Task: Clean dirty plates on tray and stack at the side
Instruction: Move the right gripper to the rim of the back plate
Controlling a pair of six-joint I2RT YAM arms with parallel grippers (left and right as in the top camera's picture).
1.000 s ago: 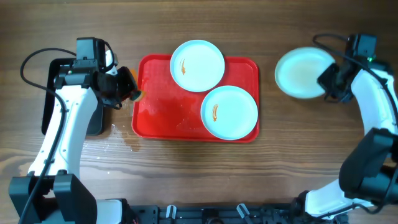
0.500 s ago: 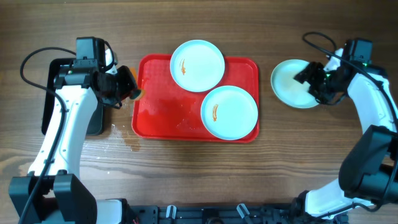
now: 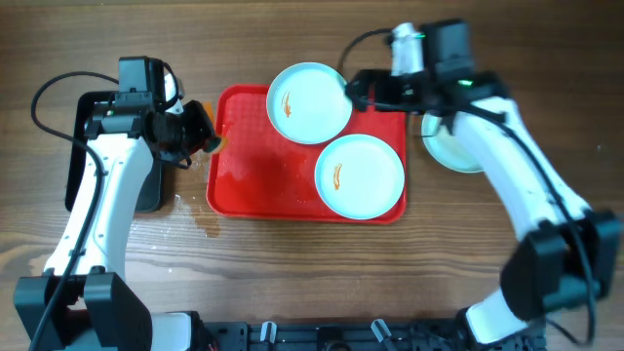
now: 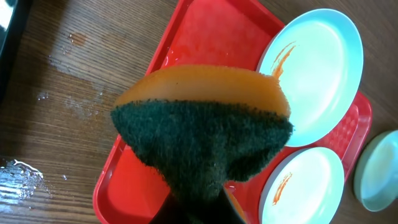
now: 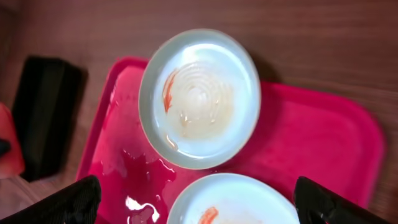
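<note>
- Wood-grain table (image 3: 292,283) fills my overhead feed, with water drops (image 4: 18,174) on it beside the tray's near corner.
- I see the top plate (image 3: 310,102) straight below my right gripper (image 3: 353,91). It overhangs the far rim of the red tray (image 3: 253,175) and has an orange smear (image 5: 168,93) on its left side.
- I see the second plate (image 3: 359,175) flat on the tray, on the near side of those fingers, just beside the top plate and also smeared.
- I find the third plate (image 3: 450,151) off the tray on the bare wood, behind the right gripper and partly hidden by that arm.
- My right fingers (image 5: 74,200) are spread wide and hold nothing; the top plate sits between them in the wrist view.
- My left gripper (image 3: 190,136) hangs at the tray's left edge, pinching a sponge (image 4: 205,124), orange on top and dark green beneath.
- The sponge hides the fingertips themselves.
- I see a black tray (image 3: 83,146) behind the left gripper, partly under that arm.
- I see a wet sheen (image 5: 134,180) on the tray between the sponge and the plates.
</note>
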